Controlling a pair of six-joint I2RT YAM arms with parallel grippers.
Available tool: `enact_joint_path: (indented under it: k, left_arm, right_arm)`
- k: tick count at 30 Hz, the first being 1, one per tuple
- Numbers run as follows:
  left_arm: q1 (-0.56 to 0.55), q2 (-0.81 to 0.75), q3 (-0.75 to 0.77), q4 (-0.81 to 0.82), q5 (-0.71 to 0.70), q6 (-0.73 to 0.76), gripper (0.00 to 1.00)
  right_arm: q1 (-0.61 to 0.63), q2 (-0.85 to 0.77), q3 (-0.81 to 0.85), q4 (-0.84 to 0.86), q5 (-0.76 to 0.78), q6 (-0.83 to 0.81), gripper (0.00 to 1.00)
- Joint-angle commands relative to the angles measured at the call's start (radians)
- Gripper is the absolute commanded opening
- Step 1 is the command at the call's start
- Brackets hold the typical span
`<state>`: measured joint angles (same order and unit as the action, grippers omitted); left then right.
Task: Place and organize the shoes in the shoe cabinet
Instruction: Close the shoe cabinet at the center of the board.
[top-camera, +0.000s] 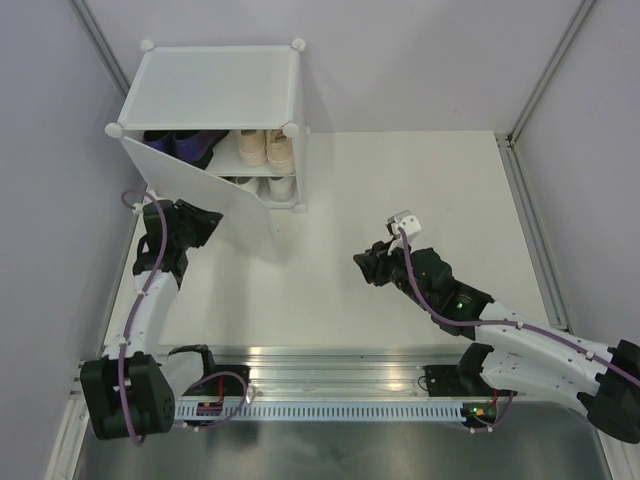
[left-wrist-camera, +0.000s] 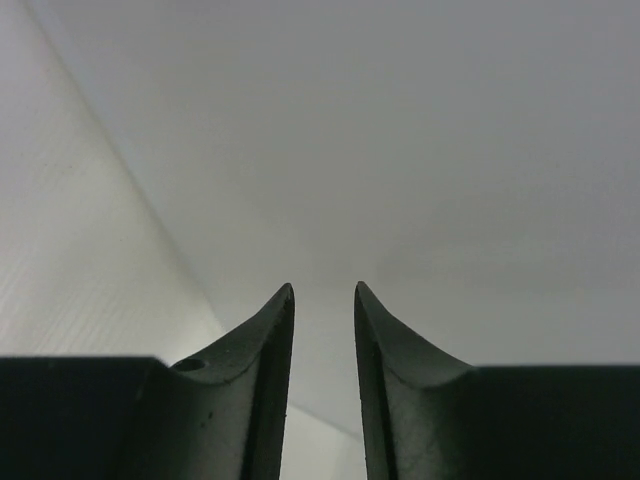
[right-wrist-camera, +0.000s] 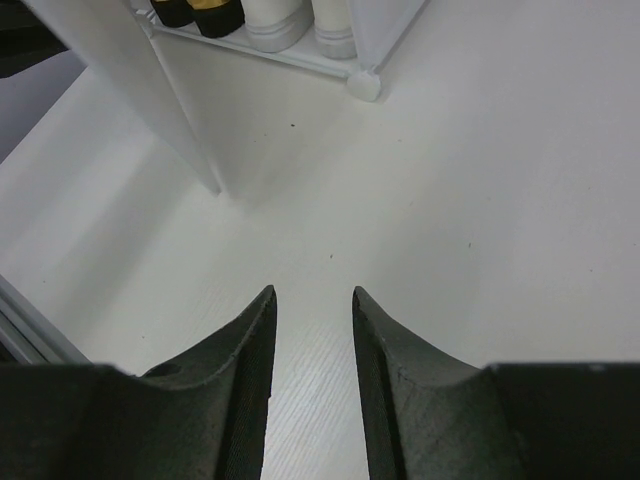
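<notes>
- Left tool: black, tapered, slightly parted, empty, beside the smooth white door panel.
- Right tool: likewise parted, empty, above the matte table.
- Shoe cabinet: translucent white cube.

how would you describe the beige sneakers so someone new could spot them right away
Find the white translucent plastic cube cabinet at the far left of the table, its door panel swung open. On its inner shelf, right side, stands the pair of beige sneakers: paler than the dark purple loafers beside them, creamier than the white sneakers below.
</notes>
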<state>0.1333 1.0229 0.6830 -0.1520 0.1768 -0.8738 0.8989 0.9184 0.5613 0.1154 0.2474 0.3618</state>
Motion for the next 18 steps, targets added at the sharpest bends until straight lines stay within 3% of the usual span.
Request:
enact_joint_path:
  k: [1,7,18]
  left_arm:
    - [-0.055,0.089,0.101,0.140,-0.022,0.010,0.36]
    - [-0.122,0.238,0.226,0.196,-0.072,0.038,0.47]
    - [-0.155,0.460,0.368,0.230,-0.031,0.081,0.52]
  right_arm:
    - [-0.006,-0.001,0.003,0.021,0.030,-0.007,0.42]
    - [-0.009,-0.015,0.002,0.021,0.056,-0.014,0.42]
    - [-0.012,-0.082,-0.034,0.047,0.151,-0.017,0.47]
